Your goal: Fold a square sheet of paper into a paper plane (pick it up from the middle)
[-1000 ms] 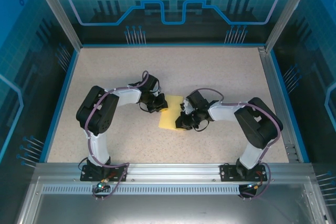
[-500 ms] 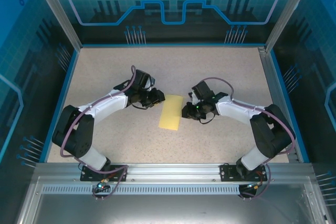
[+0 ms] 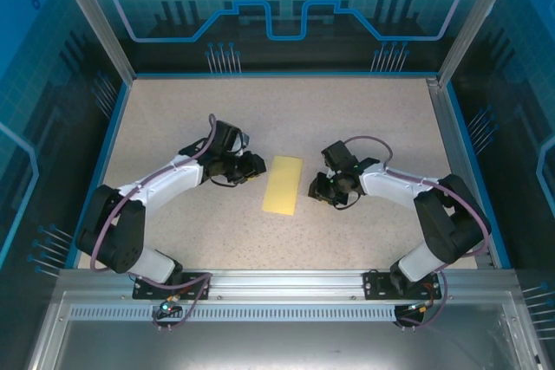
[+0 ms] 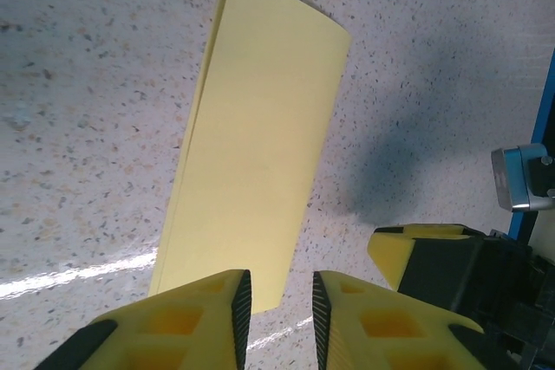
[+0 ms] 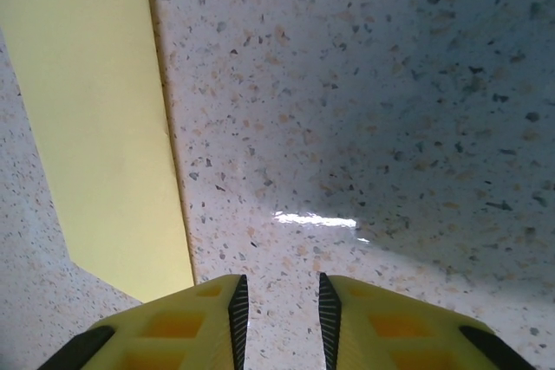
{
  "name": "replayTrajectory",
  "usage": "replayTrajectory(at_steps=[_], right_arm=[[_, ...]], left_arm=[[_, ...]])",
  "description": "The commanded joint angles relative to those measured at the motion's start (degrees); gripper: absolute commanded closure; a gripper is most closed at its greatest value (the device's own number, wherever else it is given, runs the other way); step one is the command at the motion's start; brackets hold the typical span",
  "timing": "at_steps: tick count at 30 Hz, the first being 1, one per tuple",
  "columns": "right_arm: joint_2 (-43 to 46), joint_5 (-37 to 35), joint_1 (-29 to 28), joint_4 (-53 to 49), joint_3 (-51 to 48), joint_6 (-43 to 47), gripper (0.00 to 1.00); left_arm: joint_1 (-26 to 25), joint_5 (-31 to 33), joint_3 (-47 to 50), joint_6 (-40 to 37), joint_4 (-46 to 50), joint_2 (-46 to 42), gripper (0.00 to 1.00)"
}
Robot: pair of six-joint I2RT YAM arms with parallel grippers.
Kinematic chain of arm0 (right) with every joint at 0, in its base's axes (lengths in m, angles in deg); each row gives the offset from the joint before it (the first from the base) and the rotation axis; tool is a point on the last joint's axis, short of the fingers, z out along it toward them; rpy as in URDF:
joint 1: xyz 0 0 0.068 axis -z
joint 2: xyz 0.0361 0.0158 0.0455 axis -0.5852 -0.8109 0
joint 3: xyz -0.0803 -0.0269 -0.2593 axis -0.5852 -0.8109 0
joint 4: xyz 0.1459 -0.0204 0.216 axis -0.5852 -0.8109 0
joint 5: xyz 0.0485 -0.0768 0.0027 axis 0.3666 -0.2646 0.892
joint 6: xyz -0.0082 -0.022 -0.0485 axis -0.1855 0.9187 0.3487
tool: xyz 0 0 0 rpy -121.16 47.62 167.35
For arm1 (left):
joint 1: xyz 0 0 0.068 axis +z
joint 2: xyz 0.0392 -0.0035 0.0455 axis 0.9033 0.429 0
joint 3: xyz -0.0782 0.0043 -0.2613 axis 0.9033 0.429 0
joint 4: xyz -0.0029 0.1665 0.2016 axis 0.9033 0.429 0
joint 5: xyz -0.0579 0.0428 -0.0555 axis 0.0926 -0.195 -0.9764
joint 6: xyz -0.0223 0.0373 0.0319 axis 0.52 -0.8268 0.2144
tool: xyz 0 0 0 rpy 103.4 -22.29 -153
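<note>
— Where is your thin pale yellow folded paper sheet (image 3: 283, 185)?
— Flat, mid speckled table (image 3: 364, 119). Your left gripper (image 3: 253, 165) waits at its nine o'clock and your right gripper (image 3: 315, 188) at three, both with jaws slightly apart, clear of it.

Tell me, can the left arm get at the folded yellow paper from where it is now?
Probably yes. The left gripper sits just beside the square sheet of paper, its jaws slightly apart and holding nothing, and only bare table lies between them. The right gripper is off the paper's other side.
</note>
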Motion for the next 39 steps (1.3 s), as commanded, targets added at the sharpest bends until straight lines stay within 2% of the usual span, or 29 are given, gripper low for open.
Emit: replayTrajectory(at_steps=[1,7,15,24,33,39], right_arm=[[-1.69,1.04,-0.13,0.13,2.60,0.17,0.70],[-6.00,5.38,0.91,2.45,6.04,2.91,0.70],[-8.26,11.49,2.24,8.92,6.29,2.83,0.74],[-11.07,17.44,1.17,12.16,8.19,4.07,0.75],[-13.95,14.39,1.11,10.07,9.83,4.98,0.74],[-15.80,15.30,1.59,10.37,9.66,5.73,0.73]], left_arm=[[1.69,-1.36,1.79,-1.51,0.27,-1.28,0.70],[6.55,-5.23,2.45,-1.66,-1.66,0.01,0.67],[6.70,-8.75,4.38,1.91,-7.41,2.38,0.62],[6.09,-10.00,0.67,2.43,-7.47,8.63,0.61],[4.18,-10.55,-1.43,1.90,-6.68,13.37,0.60],[3.12,-10.76,-3.08,1.88,-6.16,16.03,0.60]])
